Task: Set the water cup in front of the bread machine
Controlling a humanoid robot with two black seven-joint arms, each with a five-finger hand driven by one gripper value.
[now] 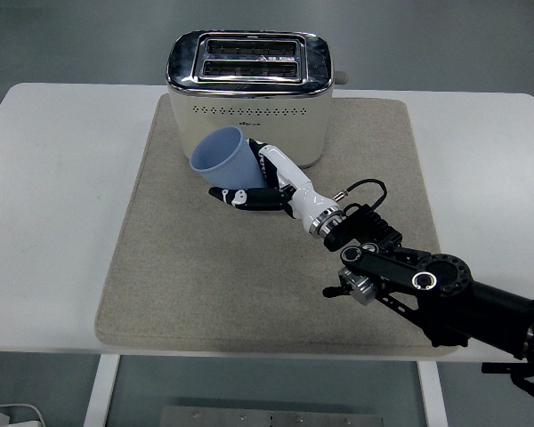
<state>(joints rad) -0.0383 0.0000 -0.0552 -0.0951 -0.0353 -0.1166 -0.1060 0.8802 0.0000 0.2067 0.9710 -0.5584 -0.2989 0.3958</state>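
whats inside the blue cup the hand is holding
The blue cup, tilted in the right hand before the toaster, shows only bare blue inner wall. Its bottom is hidden by the tilt, so I cannot tell whether it holds anything.
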